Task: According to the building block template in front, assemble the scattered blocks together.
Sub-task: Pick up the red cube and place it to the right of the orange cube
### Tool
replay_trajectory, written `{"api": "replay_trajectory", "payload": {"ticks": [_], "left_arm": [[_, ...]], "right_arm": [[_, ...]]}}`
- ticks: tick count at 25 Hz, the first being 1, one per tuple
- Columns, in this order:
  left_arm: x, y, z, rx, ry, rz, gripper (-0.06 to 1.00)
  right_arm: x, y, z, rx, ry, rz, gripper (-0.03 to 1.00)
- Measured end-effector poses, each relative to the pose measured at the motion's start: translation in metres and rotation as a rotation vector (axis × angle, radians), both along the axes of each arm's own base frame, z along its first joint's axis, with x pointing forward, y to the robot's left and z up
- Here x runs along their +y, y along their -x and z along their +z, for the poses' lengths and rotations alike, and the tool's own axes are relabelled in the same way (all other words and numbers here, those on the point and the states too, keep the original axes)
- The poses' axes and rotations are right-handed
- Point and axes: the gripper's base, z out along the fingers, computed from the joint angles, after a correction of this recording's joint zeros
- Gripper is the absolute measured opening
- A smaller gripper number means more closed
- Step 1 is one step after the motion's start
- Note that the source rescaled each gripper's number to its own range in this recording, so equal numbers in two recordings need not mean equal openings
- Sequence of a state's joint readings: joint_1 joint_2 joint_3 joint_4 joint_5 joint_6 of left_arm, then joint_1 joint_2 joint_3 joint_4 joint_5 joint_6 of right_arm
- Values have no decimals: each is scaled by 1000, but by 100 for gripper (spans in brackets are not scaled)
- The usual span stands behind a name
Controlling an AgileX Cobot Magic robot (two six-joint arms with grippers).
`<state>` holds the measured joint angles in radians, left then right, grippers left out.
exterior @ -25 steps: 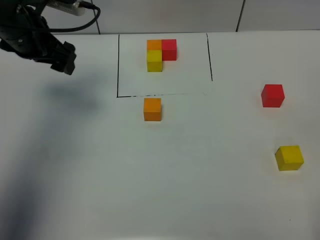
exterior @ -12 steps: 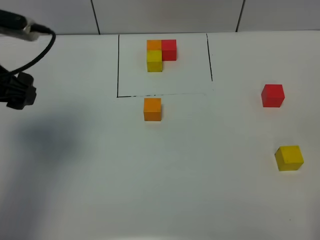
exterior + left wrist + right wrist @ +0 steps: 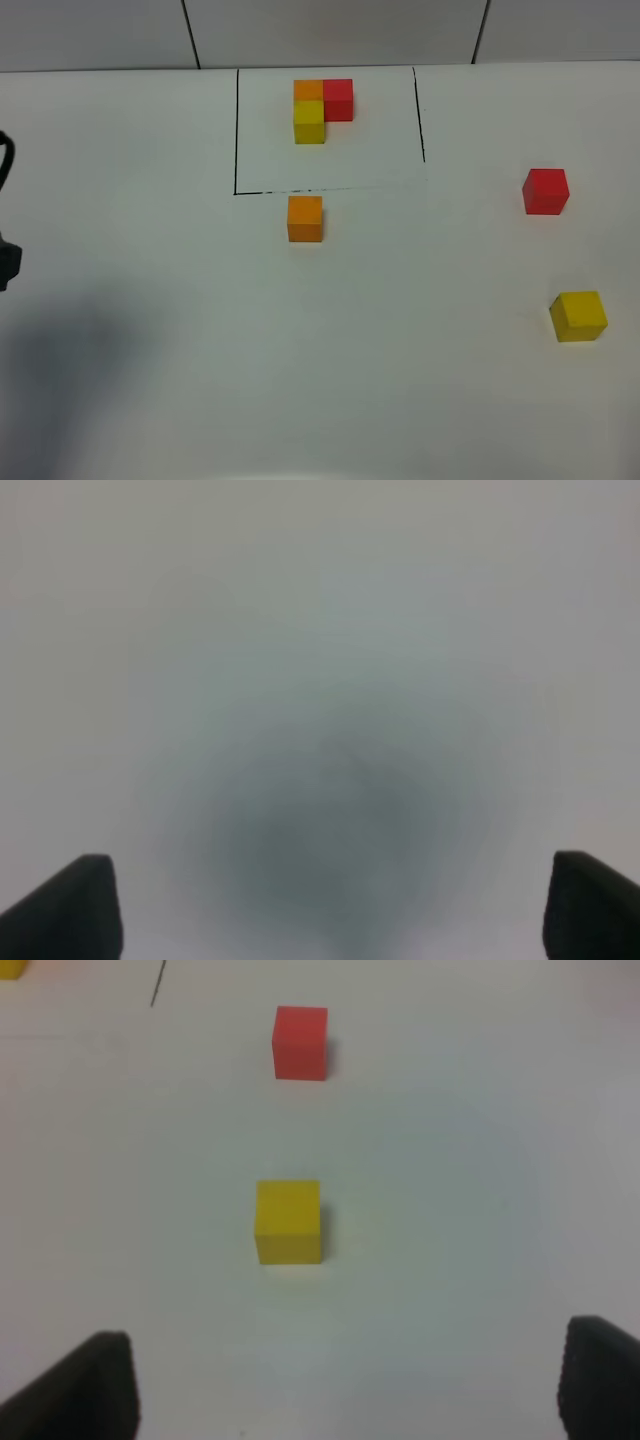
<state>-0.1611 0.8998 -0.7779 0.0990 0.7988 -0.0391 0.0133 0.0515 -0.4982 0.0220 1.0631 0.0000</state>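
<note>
Nothing was joined yet: the orange block (image 3: 305,218) sat just outside the framed template (image 3: 322,108), while the red block (image 3: 545,191) and yellow block (image 3: 578,315) lay apart, far to my right. My left gripper (image 3: 330,905) and right gripper (image 3: 345,1380) were both spread, empty.

The high camera looked steeply down on the table (image 3: 150,400) from its near side, facing the back wall (image 3: 330,30). It stood far enough off to take in the template (image 3: 322,105), the orange cube (image 3: 305,218), the red cube (image 3: 545,191) and the yellow cube (image 3: 578,316). The left wrist camera looked past the left gripper's fingertips (image 3: 70,910) at bare, blurred table; its height could not be told. The right wrist camera looked slantwise past the right gripper's fingertips (image 3: 85,1385) at the yellow cube (image 3: 288,1221), with the red cube (image 3: 300,1042) beyond. It shared those two cubes with the high view.
</note>
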Motion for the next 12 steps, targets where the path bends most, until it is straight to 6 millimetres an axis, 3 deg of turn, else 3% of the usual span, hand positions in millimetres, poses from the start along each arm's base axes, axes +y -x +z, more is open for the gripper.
{"api": "replay_trajectory", "payload": {"ticks": [12], "left_arm": [[8,84,4,-166,113,3,90]], "right_arm": [[0,0,0,0,-1,1,72]]}}
